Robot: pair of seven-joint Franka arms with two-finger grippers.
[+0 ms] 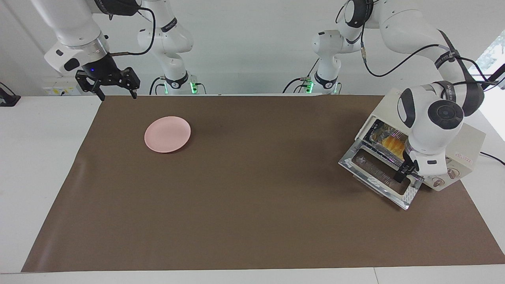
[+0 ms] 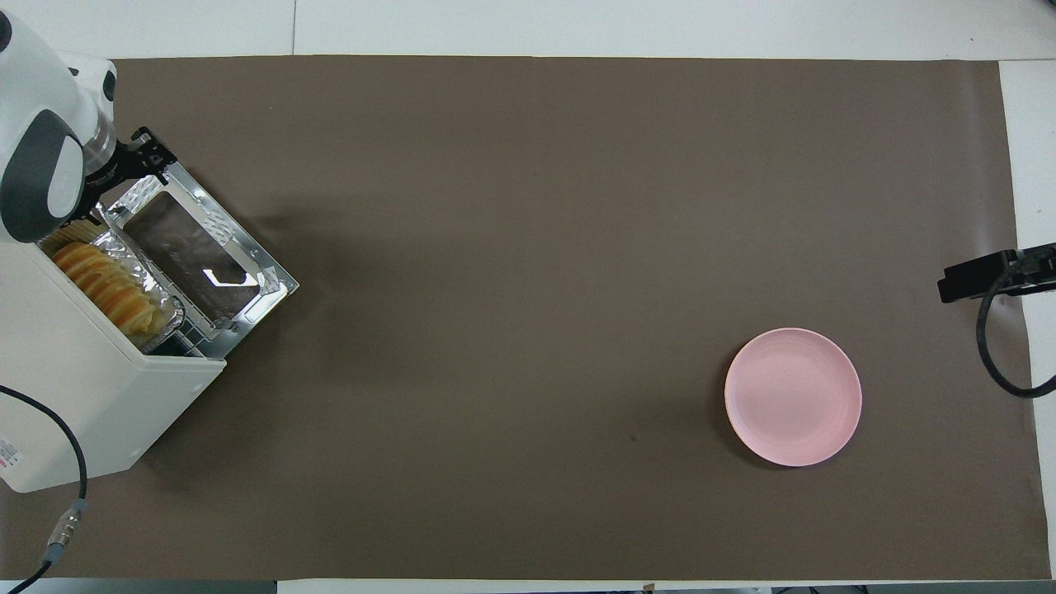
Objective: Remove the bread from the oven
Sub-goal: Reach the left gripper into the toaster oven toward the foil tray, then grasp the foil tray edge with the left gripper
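Note:
The cream-white oven (image 1: 469, 146) (image 2: 91, 396) stands at the left arm's end of the table with its glass door (image 1: 371, 165) (image 2: 198, 247) dropped open. Inside it the golden ridged bread (image 1: 394, 144) (image 2: 103, 280) lies on a silver foil tray (image 1: 376, 132) (image 2: 124, 239). My left gripper (image 1: 407, 174) (image 2: 147, 157) hangs open, pointing down over the open door's corner on the knob side, holding nothing. My right gripper (image 1: 116, 91) waits open and raised over the mat, at the right arm's end.
A round pink plate (image 1: 167, 134) (image 2: 794, 396) lies on the brown mat (image 1: 244, 197) (image 2: 511, 330) toward the right arm's end. A cable (image 2: 49, 462) runs from the oven's back. The left arm's bulky wrist hangs over the oven's top.

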